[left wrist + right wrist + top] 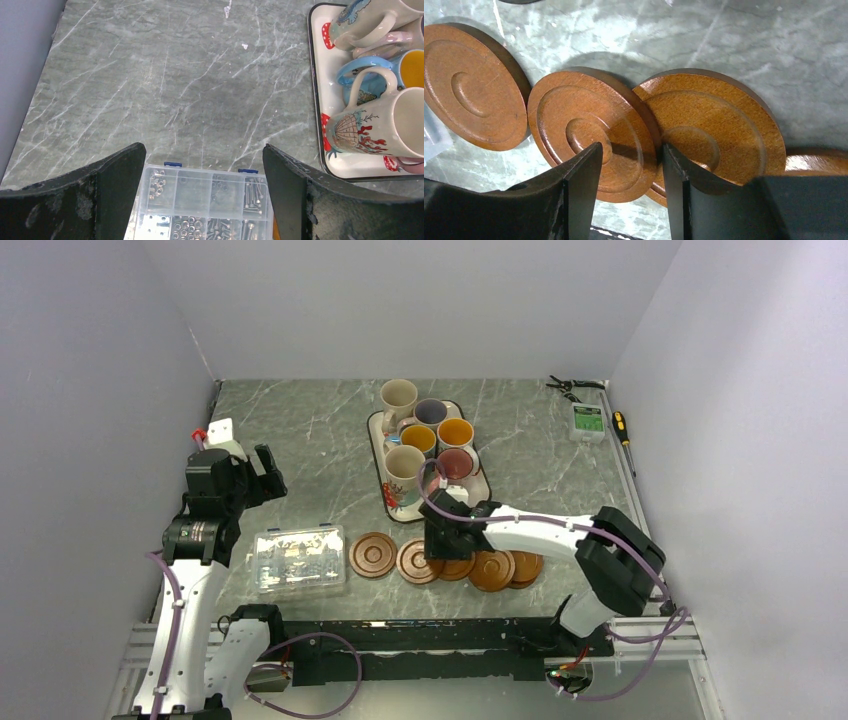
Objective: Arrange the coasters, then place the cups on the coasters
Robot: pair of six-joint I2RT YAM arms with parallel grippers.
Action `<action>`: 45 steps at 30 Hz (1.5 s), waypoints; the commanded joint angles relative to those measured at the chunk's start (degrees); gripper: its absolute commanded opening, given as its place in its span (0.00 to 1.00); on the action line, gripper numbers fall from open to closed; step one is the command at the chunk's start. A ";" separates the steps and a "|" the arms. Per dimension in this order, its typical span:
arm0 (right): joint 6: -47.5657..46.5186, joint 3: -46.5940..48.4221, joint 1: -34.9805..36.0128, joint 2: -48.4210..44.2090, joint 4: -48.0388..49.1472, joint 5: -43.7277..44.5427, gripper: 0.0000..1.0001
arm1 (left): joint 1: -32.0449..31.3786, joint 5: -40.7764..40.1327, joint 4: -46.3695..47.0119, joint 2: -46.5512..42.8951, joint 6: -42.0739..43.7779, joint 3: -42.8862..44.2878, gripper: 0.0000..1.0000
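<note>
- Left pincer (204, 150): at the left of the top view, spread wide and holding nothing. It hangs over the clear box (205, 200), away from the coasters, and looks parked to give the other arm room.
- Clear box: sits low left of centre on the desk (300, 430), just beside the leftmost coaster. It holds screws and nuts and has no part in the task.
- Coasters (372, 554): a row along the lower centre of the top view.
  - The leftmost lies flat on its own.
  - The others crowd together and overlap, and one (589, 130) rests its edge on its neighbour (724, 130).
  - They are not yet spaced out, so the arranging step looks unfinished.
- Right pincer (629, 155): down over the middle of the row, partly spread.
  - One finger is over the coaster's centre rings and the other over the neighbour, so the raised rim sits in the gap.
  - No pinch is visible yet.
  - The overlap props that rim off the desk, probably the easiest place to grab.
- Cups (418, 439): all bunched on the tray (320, 90), upper centre of the top view, well apart from the coasters. None is on a coaster, which makes sense since the spots aren't laid out.
</note>
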 commanded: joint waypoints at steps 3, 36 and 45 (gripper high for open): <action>-0.64 5.48 1.95 2.63 1.49 0.77 0.51 | -0.16 0.40 1.58 0.06 -0.12 0.93 0.94; -5.93 8.42 20.61 6.88 -7.21 19.43 0.92 | -0.23 0.55 1.51 0.24 -0.17 0.95 0.94; -6.23 12.71 20.58 11.10 -7.64 22.50 0.87 | -0.22 0.33 1.43 0.10 -0.14 0.88 0.94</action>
